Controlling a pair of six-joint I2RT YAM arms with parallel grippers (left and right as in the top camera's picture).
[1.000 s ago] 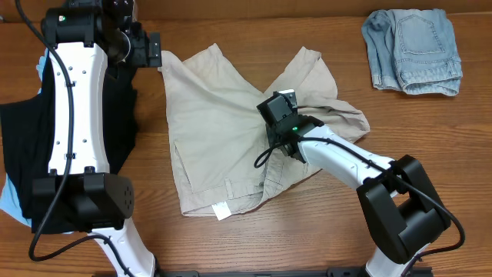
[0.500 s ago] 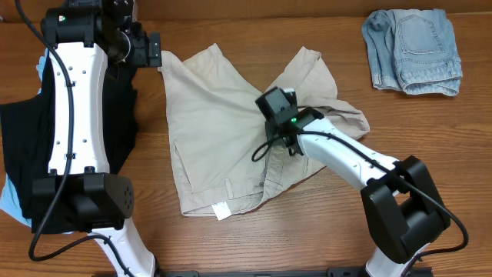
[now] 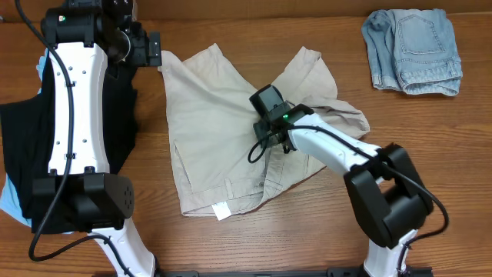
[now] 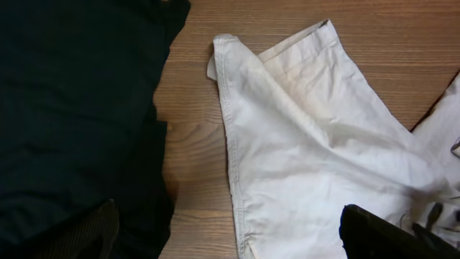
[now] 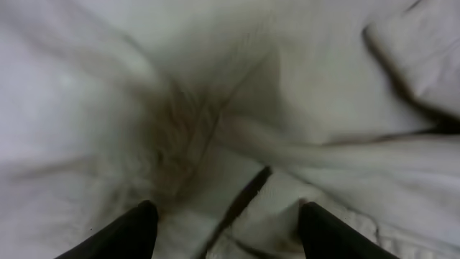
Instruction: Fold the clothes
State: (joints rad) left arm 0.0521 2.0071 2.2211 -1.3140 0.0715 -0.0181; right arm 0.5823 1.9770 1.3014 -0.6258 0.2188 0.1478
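Khaki shorts (image 3: 215, 131) lie spread and rumpled in the middle of the wooden table (image 3: 231, 246) in the overhead view, with one leg reaching to the far left, the other folded over in creases on the right, and a white tag (image 3: 222, 210) showing at the near edge. My right gripper (image 3: 267, 108) is over the crumpled middle of these shorts, pointing down into the cloth. My left gripper (image 3: 154, 50) hovers high above the table, near the far left corner of the shorts. A black garment (image 3: 19, 146) lies under my left arm, with a bit of pale blue cloth (image 3: 11, 200) peeking from beneath it. Folded denim shorts (image 3: 415, 50) rest at the far right, well apart from the rest. From my left wrist, the black garment fills the left side and the khaki leg with its stitched hem fills the right, with a strip of bare wood between them. My two left fingers show only at the bottom corners, spread wide with nothing between them. From my right wrist, all I see is blurred, wrinkled khaki close up. My two dark fingertips stand apart at the bottom edge, and the cloth below them is not pinched.
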